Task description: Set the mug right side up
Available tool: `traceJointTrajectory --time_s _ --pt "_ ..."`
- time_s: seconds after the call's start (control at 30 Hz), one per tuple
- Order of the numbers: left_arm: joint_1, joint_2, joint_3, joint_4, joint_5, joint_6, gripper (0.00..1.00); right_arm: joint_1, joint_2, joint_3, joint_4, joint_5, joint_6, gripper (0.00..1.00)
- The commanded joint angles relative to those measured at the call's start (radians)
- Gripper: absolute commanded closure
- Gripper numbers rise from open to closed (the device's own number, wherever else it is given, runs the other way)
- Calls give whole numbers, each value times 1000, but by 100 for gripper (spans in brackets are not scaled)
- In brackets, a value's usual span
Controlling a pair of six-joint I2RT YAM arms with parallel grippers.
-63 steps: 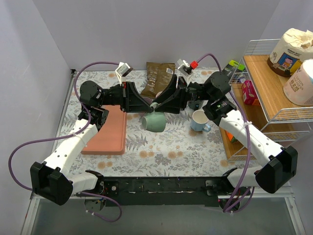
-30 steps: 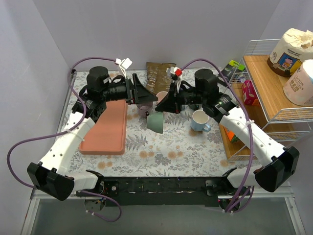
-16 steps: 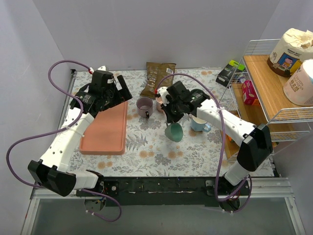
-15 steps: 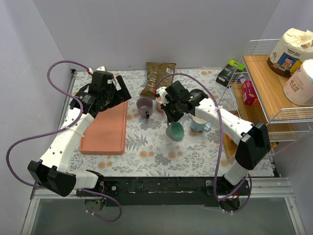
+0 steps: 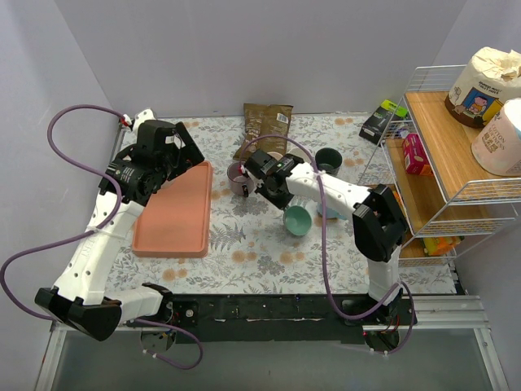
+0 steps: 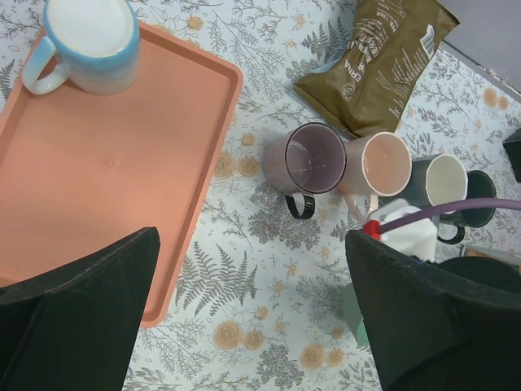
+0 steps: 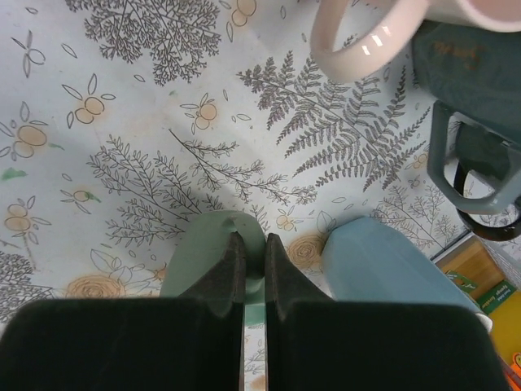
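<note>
A: Quick pls: where is the green mug [image 5: 299, 221] now?

B: Approx. in the middle of the counter [image 5: 244, 252], to the right of the salmon tray [image 5: 175, 224] and on the near side of the row of other mugs. Its mouth points up to the top camera, so the inside is visible. If its bottom rests on the counter, I cannot tell.

A: And the right hand [image 7: 254, 241]?

B: Closed tight on the wall of the green mug, at the far-left part of the rim. In the wrist view only a thin green strip shows btw. the two fingers.

A: Something close to it?

B: Yes, a pale blue mug [image 7: 391, 267] just beside it on the right, w/ a small gap. Farther away a purple mug [image 6: 308, 159] and a pink mug [image 6: 383, 163] stand side by side, and a brown bag [image 6: 391, 57] lies behind them at the far edge.

A: And the left hand [image 6: 251, 238]?

B: Wide open, nothing in it. It hangs above the far part of the tray, well apart from the green mug. One blue-and-white mug [image 6: 85, 41] sits in the far-left corner of the tray.
</note>
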Motion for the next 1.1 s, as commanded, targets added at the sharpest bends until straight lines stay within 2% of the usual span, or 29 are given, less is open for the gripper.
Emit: traceJointTrajectory --time_s 0.0,0.23,0.5,0.6,0.73,0.9,1.0,1.07 --pt "4 -19 29 -25 -41 6 2 25 25 36 -28 130 -16 99" --pt "4 -19 33 -18 -37 19 2 40 88 4 5 230 -46 99" --pt "5 0 29 -17 -14 26 2 43 163 28 1 226 -36 99" --pt "7 -6 21 -17 -9 28 2 43 180 34 2 240 -38 87" --pt "7 -14 10 -15 -4 28 2 43 192 44 2 236 -38 66" --pt "10 -19 0 -17 -4 17 2 43 192 90 -31 218 -13 59" --pt "13 -23 -8 -14 -1 11 2 43 169 128 -50 165 3 51" --pt "13 -22 -13 -14 -1 9 2 43 143 143 -51 141 8 36"
